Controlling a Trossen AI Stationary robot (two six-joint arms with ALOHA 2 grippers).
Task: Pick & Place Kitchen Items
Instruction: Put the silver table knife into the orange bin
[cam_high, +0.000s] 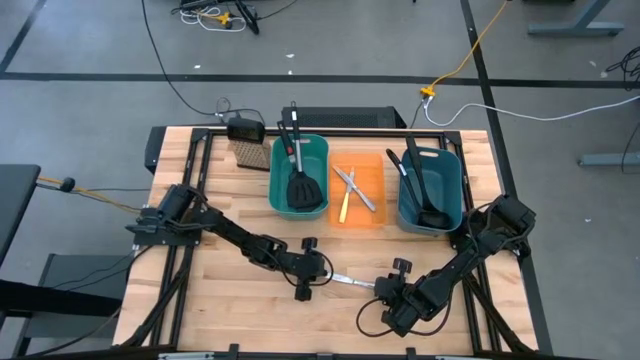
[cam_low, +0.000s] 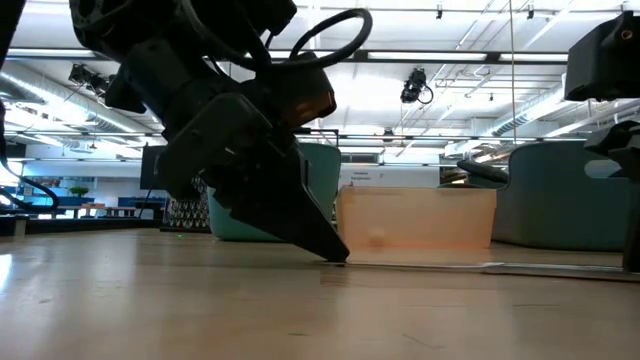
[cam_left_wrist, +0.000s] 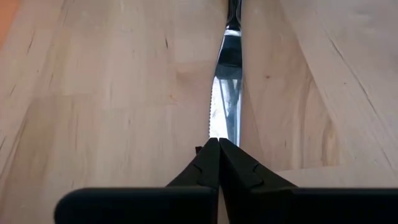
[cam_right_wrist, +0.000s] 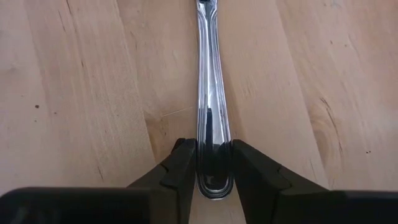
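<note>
Knife (cam_right_wrist: 211, 106) lies flat on the table (cam_high: 220, 300), between my grippers. My right gripper (cam_right_wrist: 212, 163) is part open around its handle end; my left gripper (cam_left_wrist: 218, 163) is pressed together on the blade tip. Risk: opposing pulls could twist or drop it.

A polished silver metal table knife (cam_right_wrist: 210, 93), mirror-glossy with a serrated blade, lies on a pale wooden desk (cam_high: 220, 300) of smooth, knotted planks. Matt black gripper fingers (cam_right_wrist: 180, 171) stand part open around its handle. The orange bin (cam_high: 360, 216) looks like translucent plastic.
</note>
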